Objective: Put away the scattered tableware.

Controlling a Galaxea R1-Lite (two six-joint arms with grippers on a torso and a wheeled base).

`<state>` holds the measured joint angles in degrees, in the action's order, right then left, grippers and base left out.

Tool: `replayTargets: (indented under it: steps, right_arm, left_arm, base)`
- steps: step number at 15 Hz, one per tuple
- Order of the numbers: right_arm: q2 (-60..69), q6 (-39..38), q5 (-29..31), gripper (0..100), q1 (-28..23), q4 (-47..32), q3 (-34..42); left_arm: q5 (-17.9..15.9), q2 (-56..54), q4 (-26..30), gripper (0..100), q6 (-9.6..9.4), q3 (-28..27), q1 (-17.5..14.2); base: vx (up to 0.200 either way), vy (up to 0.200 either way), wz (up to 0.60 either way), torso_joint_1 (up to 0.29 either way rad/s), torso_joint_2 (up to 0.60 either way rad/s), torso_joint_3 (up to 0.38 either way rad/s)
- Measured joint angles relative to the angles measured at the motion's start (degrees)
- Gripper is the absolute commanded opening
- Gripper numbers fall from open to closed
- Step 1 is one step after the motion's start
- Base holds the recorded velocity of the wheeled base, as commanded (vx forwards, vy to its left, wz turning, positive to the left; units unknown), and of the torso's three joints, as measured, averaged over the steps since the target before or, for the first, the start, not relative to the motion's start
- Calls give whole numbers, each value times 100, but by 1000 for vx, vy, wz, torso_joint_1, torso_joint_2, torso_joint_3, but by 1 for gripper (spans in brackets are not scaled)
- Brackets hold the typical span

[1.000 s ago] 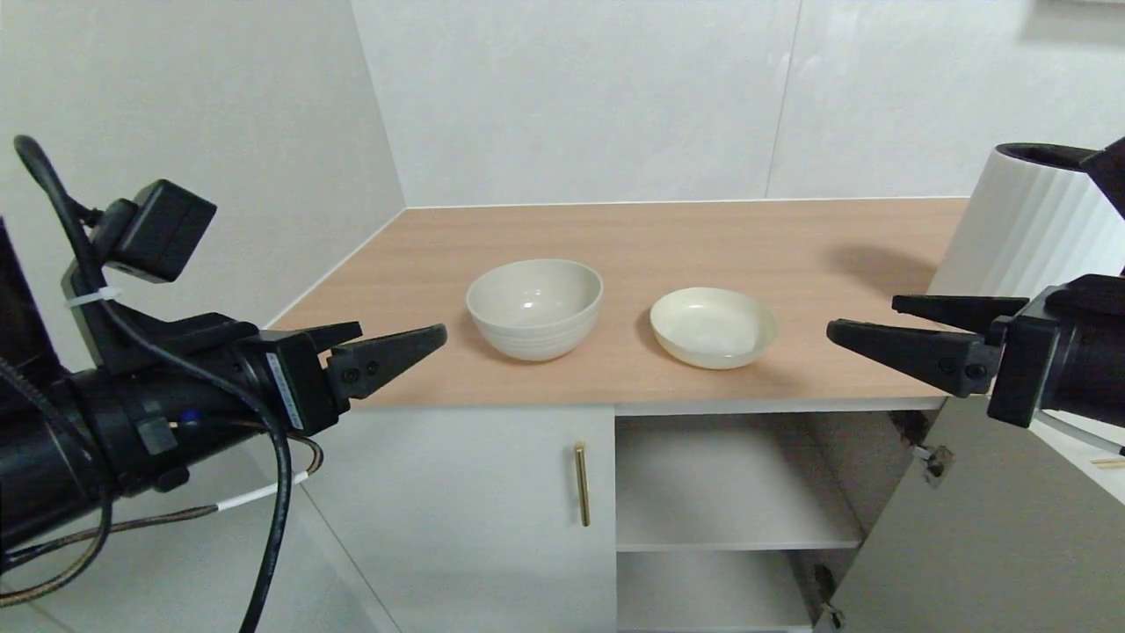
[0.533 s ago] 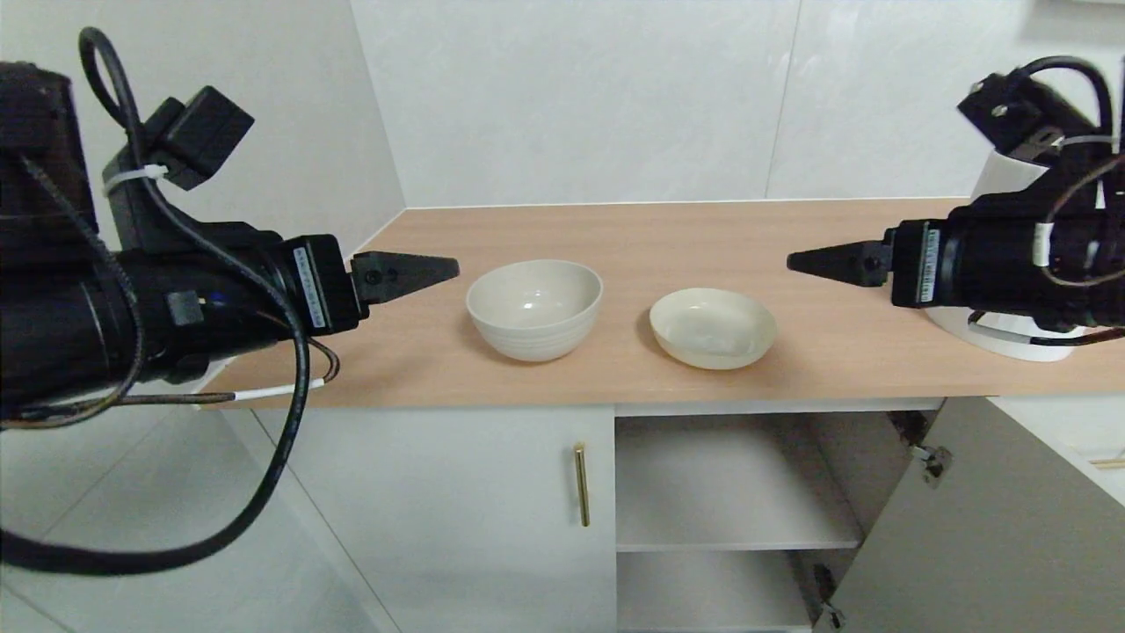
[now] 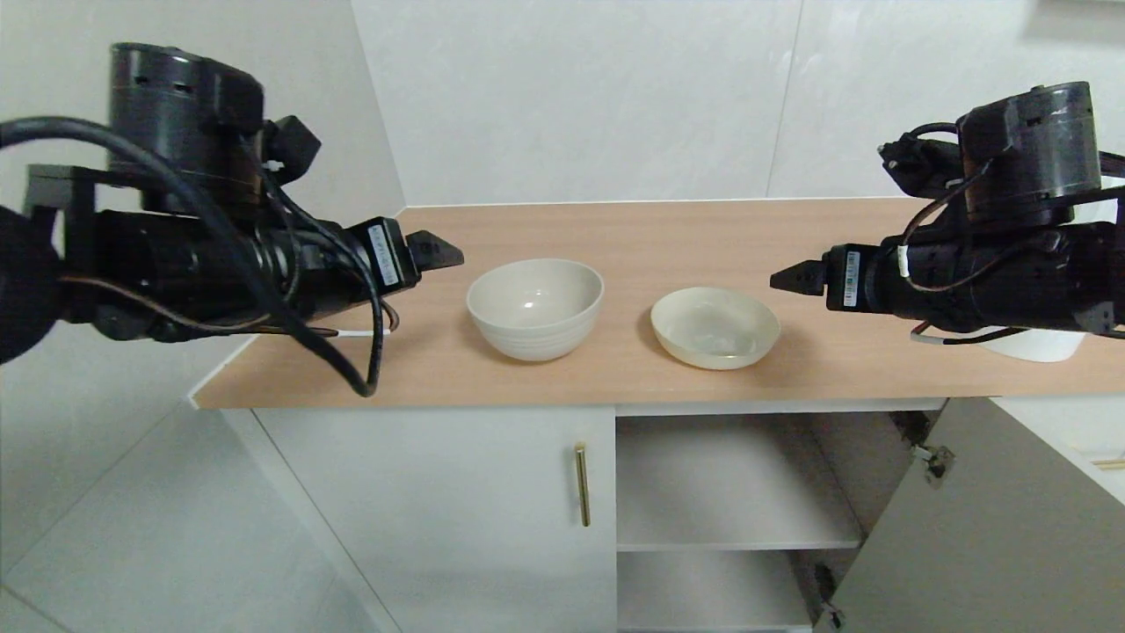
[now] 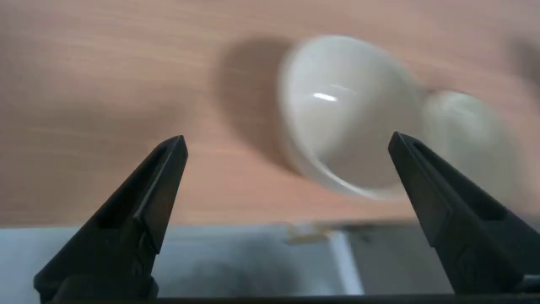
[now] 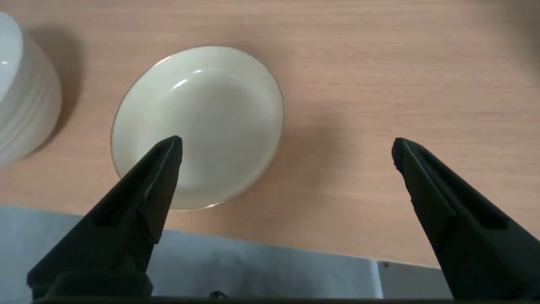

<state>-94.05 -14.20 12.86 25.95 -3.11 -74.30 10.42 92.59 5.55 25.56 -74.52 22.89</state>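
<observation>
A deep cream bowl (image 3: 534, 308) and a shallow cream dish (image 3: 714, 327) sit side by side near the front of the wooden countertop (image 3: 668, 237). My left gripper (image 3: 439, 251) hovers just left of the bowl, above the counter. In the left wrist view the left gripper (image 4: 287, 142) is open, with the bowl (image 4: 350, 118) ahead between its fingers and the dish (image 4: 472, 139) beyond. My right gripper (image 3: 787, 279) hangs just right of the dish. In the right wrist view the right gripper (image 5: 287, 145) is open and empty, the dish (image 5: 198, 127) lying near one finger.
Below the counter, the right cabinet stands open with bare shelves (image 3: 729, 519) and its door (image 3: 967, 527) swung out right. The left door has a gold handle (image 3: 581, 483). A white ribbed container (image 3: 1033, 345) sits behind my right arm. Walls close the left and back.
Both arms have closed in on the bowl and dish. The tableware has not moved.
</observation>
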Motion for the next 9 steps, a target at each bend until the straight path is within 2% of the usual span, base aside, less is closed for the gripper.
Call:
replayTargets:
  steps: [2,6,9]
  right_arm:
    - [-33,0,5,100,4,152,68]
    - [-96,24,13,100,23,702,272]
    - [-123,22,16,100,28,738,328]
  left_arm:
    - [150,399,2,100,-17,-124,30]
    - [178,1039,-35,100,-28,-478,149]
    - [178,1182,-93,100,-30,-516,166]
  base:
    - [0,0,0,0,0,0]
    - [0,0,0,0,0,0]
    - [0,0,0,0,0,0]
